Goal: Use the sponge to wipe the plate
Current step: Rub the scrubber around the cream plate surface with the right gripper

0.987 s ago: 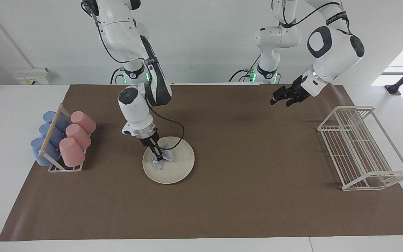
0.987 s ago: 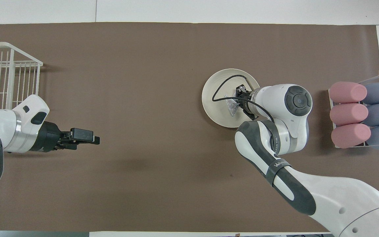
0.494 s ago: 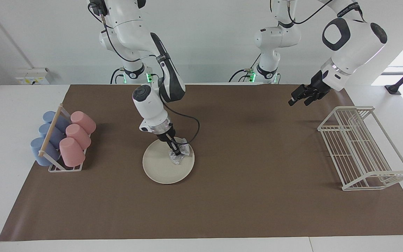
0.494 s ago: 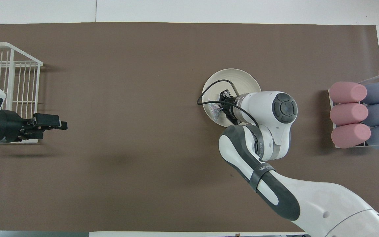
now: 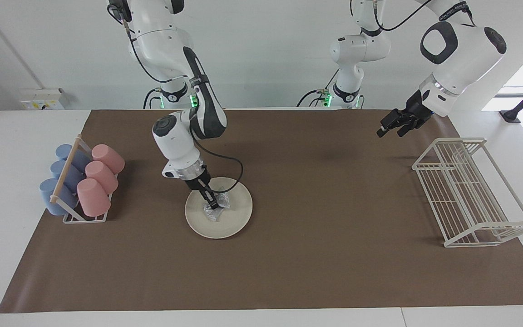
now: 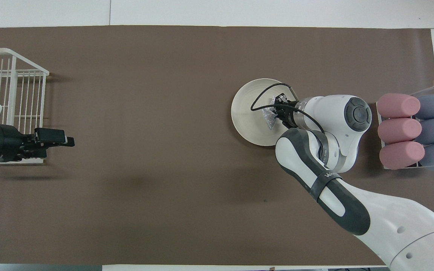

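Since half a second ago the sponge has slid from the plate's edge toward the left arm's end back to about the middle of the plate, carried by the right gripper, while the left gripper has barely shifted. In the facing view the silvery pad lies on the plate's face just off centre toward 10 o'clock, the right gripper's fingers clenched on it and angled down from 11 o'clock. The cream plate rests on the brown mat that covers the tabletop, a black cable looping over its rim nearest the robots.

From the plate, at 9 o'clock in that view, a cup rack holds three pink cups and three blue cups lying on their sides. At 3 o'clock stands a white wire rack. The left gripper waits in the air over the mat near that rack, its fingers released and holding nothing.
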### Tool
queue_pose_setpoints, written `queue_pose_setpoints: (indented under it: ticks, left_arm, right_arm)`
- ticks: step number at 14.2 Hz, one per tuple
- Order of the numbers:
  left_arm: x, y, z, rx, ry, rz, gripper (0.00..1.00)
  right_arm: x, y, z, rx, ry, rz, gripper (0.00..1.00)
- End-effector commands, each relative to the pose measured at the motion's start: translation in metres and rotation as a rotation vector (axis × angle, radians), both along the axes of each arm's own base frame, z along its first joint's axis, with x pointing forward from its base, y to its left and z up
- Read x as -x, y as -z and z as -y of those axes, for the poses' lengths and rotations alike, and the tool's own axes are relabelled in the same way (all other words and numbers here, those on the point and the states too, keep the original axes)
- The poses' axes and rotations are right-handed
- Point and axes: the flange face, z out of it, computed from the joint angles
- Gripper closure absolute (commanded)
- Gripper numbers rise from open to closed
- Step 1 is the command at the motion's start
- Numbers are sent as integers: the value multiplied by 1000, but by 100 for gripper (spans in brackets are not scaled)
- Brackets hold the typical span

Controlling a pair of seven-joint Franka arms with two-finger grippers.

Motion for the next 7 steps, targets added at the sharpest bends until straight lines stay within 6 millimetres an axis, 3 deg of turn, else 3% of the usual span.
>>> queue_pose_setpoints:
  ticks: [1,7]
  left_arm:
    - [0,-4,0,-21,1,-11,0]
    - [-1,-6,2,-22,4,-5,0]
  right_arm:
    - [16,23,-21,-4,-17,-44,100]
    - [41,25,-105,-48,88,-32,100]
